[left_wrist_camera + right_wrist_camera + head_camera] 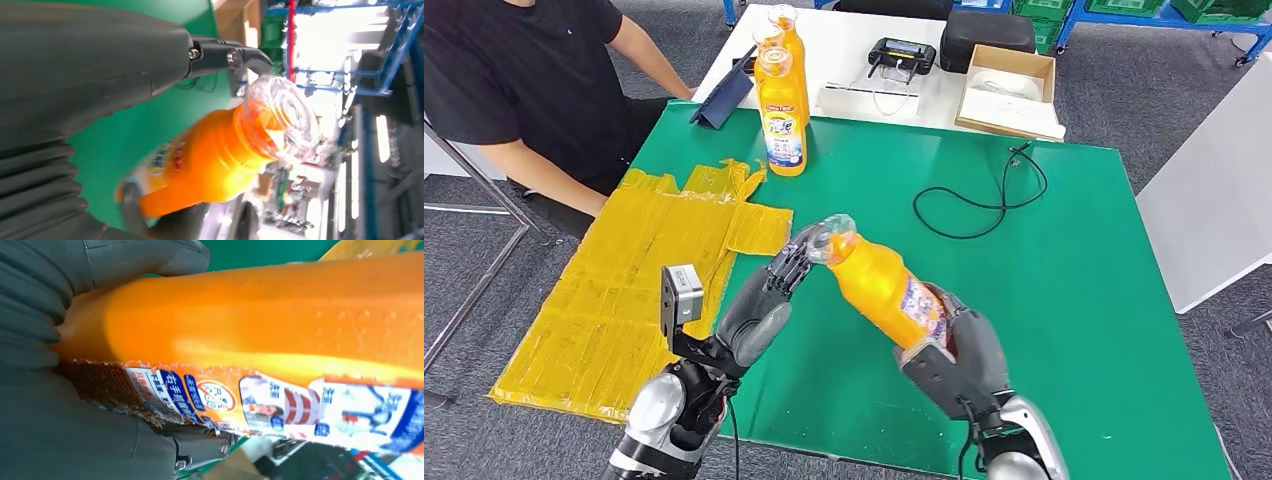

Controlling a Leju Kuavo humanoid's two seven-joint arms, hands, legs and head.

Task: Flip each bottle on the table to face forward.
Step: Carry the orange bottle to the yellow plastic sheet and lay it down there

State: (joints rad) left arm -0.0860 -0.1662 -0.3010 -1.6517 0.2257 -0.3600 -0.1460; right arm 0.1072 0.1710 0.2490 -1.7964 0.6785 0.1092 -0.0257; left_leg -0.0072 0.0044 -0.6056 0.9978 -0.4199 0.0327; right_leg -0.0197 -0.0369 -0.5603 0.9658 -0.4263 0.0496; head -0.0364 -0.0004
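Note:
My right hand [954, 360] grips an orange bottle [879, 285] by its base, held tilted above the green table [1074, 280] with its clear cap [832, 238] pointing up and to the left. My left hand [764, 300] reaches in from the left, its fingertips [796, 262] beside the bottle's cap. In the left wrist view the fingers [240, 57] lie beside the cap rim of the bottle [210, 160]. In the right wrist view my right hand [40, 390] wraps the bottle [260, 315] by its torn label. More orange bottles [784, 110] stand upright at the table's far edge.
A crumpled yellow sheet [644, 290] covers the table's left part. A black cable [984, 200] loops at the far right. A person in black [524, 80] sits at the left. Behind are a white table with a cardboard box [1009, 90] and a tablet [724, 100].

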